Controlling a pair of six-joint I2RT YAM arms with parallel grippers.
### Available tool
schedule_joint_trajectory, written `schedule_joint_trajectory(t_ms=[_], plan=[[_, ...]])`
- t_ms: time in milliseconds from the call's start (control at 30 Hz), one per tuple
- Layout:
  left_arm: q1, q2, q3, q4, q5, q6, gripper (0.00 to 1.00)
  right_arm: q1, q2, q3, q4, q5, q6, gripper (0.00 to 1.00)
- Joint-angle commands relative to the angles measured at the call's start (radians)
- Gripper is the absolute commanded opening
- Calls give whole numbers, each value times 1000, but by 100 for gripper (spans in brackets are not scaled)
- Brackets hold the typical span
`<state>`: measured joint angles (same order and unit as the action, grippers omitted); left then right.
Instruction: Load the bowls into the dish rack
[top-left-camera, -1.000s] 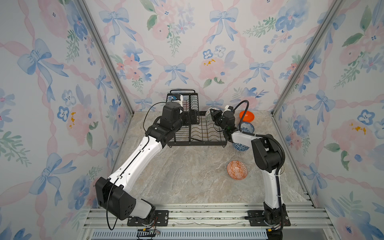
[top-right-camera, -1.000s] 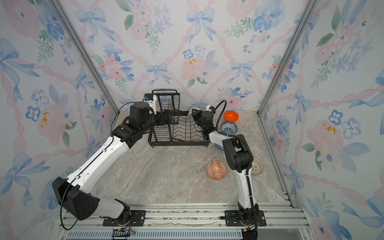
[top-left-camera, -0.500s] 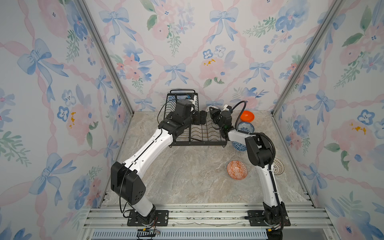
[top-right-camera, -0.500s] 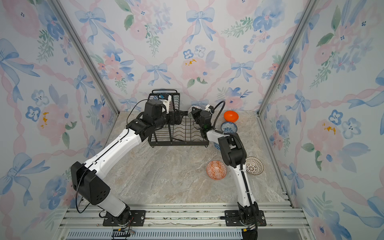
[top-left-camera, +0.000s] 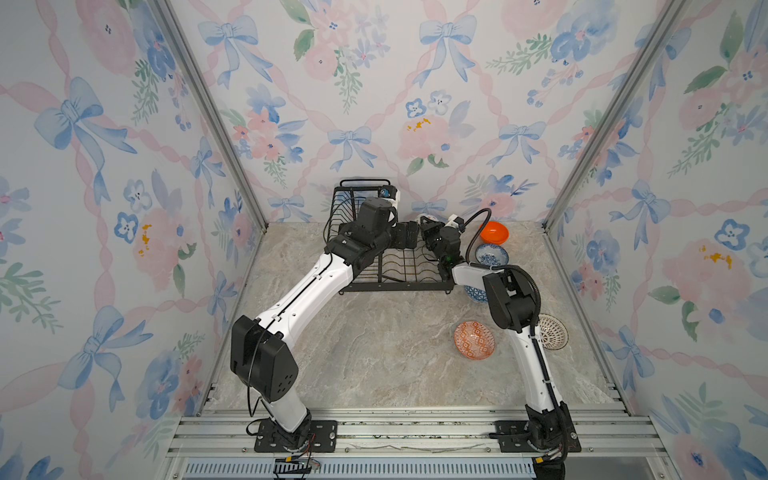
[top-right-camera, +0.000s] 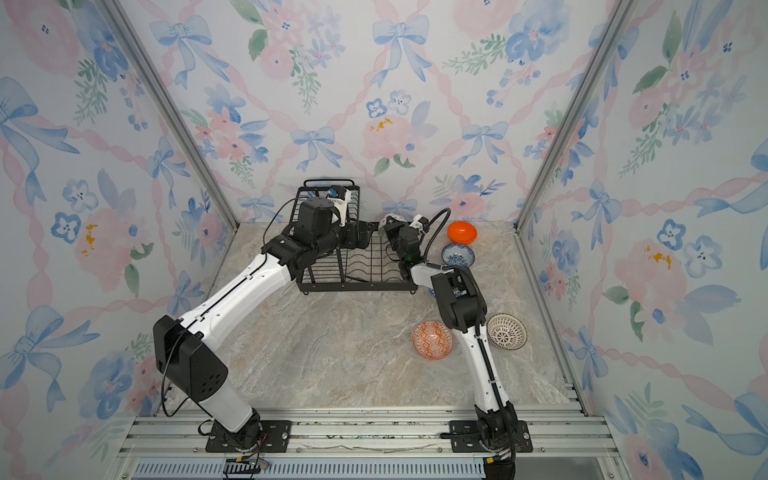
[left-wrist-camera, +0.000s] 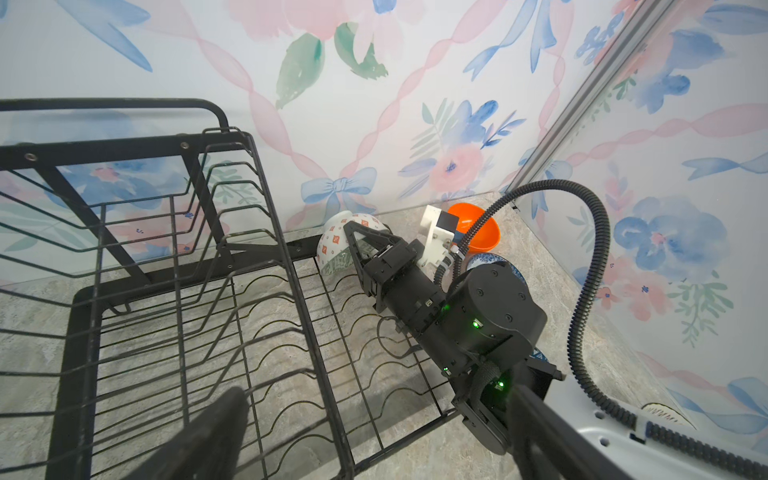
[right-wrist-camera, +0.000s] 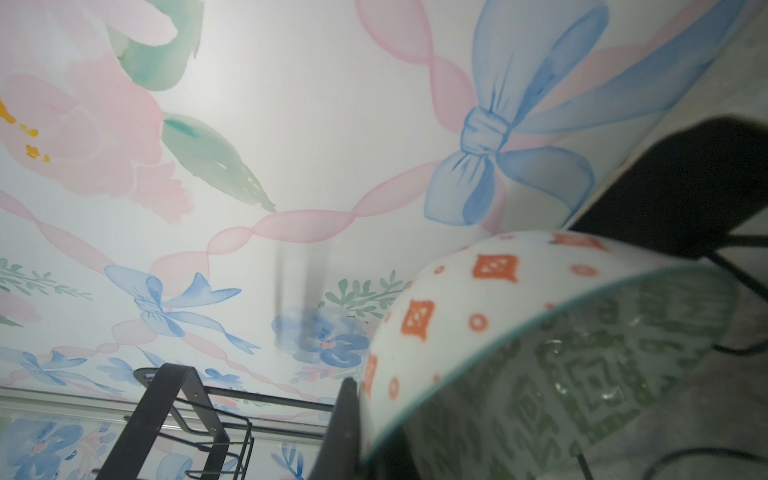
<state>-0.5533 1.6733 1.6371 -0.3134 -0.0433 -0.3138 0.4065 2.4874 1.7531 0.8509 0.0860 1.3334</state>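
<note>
The black wire dish rack (top-left-camera: 405, 286) stands against the back wall, its raised basket (top-left-camera: 353, 199) on the left. My right gripper (top-left-camera: 426, 227) is shut on the rim of the grey-green patterned bowl (left-wrist-camera: 334, 245), white with orange squares outside. It holds the bowl on edge over the back right corner of the rack's flat base. In the right wrist view the bowl (right-wrist-camera: 540, 332) fills the lower right. My left gripper (top-left-camera: 409, 237) hangs open over the rack, close to the right gripper, with nothing between its fingers (left-wrist-camera: 208, 432).
Right of the rack lie the plain orange bowl (top-left-camera: 494, 232), the blue floral bowl (top-left-camera: 491, 254) and the dark-blue bowl (top-left-camera: 476, 293), half hidden by my right arm. Nearer the front sit the orange-white bowl (top-left-camera: 474, 340) and the lattice bowl (top-left-camera: 552, 331).
My left arm has swung to the right, carrying its open gripper across the rack toward the right gripper. The right gripper and its bowl have stayed nearly in place.
</note>
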Motion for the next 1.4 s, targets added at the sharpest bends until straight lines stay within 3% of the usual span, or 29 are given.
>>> schedule_joint_trajectory(t_ms=[0, 1367], plan=[[0, 4, 17, -3, -4, 19, 98, 0, 13, 49, 76, 30, 5, 0], [-7, -54, -55, -2, -36, 5, 98, 39, -89, -92, 8, 25, 21, 0]])
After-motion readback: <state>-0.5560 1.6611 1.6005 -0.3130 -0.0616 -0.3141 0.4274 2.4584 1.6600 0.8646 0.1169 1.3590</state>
